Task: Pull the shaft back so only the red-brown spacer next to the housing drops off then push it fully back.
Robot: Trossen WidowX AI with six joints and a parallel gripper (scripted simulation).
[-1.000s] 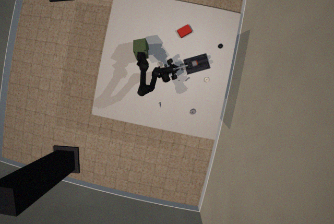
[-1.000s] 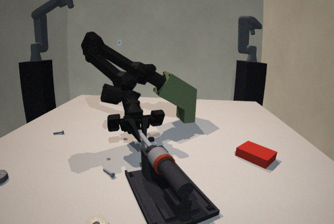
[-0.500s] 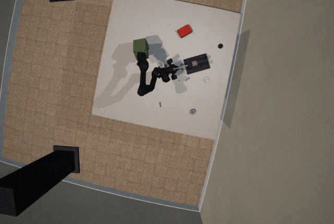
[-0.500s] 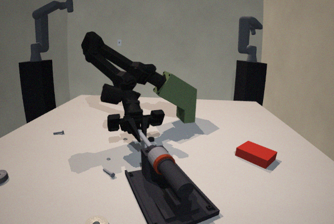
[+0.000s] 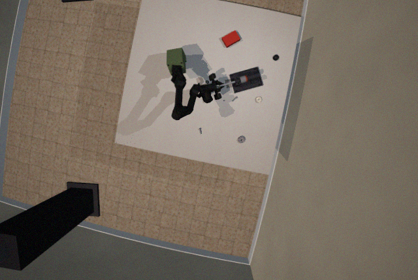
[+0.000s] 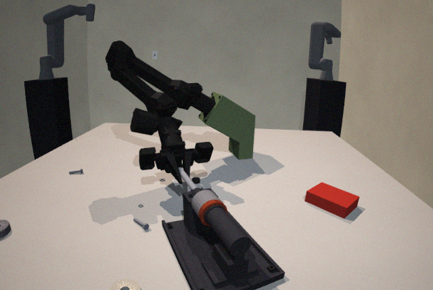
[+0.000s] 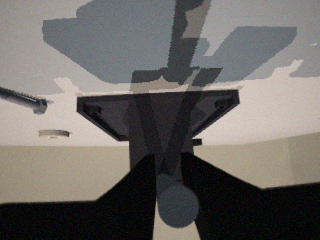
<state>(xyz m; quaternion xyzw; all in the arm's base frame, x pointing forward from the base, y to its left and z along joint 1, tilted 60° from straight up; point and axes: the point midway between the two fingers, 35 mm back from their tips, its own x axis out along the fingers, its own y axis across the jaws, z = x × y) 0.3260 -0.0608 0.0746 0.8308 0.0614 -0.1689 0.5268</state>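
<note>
My gripper (image 5: 221, 84) (image 6: 181, 172) (image 7: 167, 161) is shut on the free end of the thin silver shaft (image 5: 228, 83) (image 6: 189, 184) (image 7: 177, 204). The shaft runs level from the fingers through a small bracket into the big dark housing block (image 5: 252, 79) (image 6: 227, 227). A light grey spacer (image 6: 202, 197) and a red-brown spacer (image 5: 246, 78) (image 6: 212, 208) sit on the shaft. The red-brown one lies against the housing. The assembly stands on a dark base plate (image 5: 258, 84) (image 6: 258, 266) (image 7: 100, 112). In the wrist view the spacers are hidden behind the bracket.
A red block (image 5: 231, 38) (image 6: 331, 199) lies to one side. My green arm base (image 5: 176, 57) (image 6: 232, 122) stands behind. Bolts (image 5: 200, 130) (image 6: 76, 172) (image 6: 141, 224) (image 7: 22, 97), discs (image 5: 241, 139) (image 5: 258, 99) (image 6: 3, 227) (image 7: 54, 133) and a black knob (image 5: 275, 57) lie scattered on the white table.
</note>
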